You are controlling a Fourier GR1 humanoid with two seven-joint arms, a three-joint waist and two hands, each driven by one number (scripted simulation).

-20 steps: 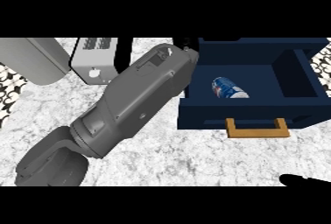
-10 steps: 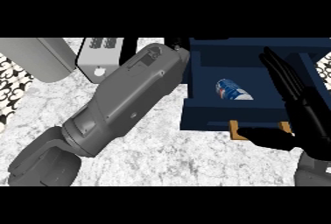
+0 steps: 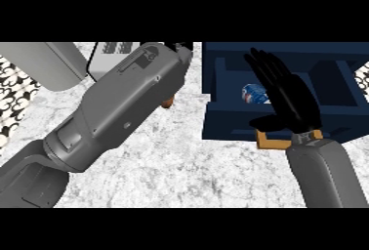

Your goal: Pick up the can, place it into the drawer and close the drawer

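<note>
At the far left edge of the frame we see a black-and-white patterned surface (image 3: 16, 97), and above it, in the upper left, a grey box-like object (image 3: 45, 61) lying on the marbled counter (image 3: 187, 171). Just right of it stands a pale appliance with dark slots (image 3: 112, 56), partly covered by our left forearm (image 3: 119, 117), which runs from the lower left up toward the top centre. Of the left hand (image 3: 180, 47) we see only a dark sliver at the forearm's end, so we cannot tell how its fingers are set. A small orange-brown bit (image 3: 169, 102) peeks out beneath that forearm.

In the right half sits the dark blue drawer (image 3: 223, 122), open, with its tan handle (image 3: 272, 142) on the front face. The can (image 3: 252, 93), blue and white, lies inside the drawer. Our right hand (image 3: 288, 97) rises from the lower right over the drawer, fingers straight and close together, partly covering the can and the handle, holding nothing.
</note>
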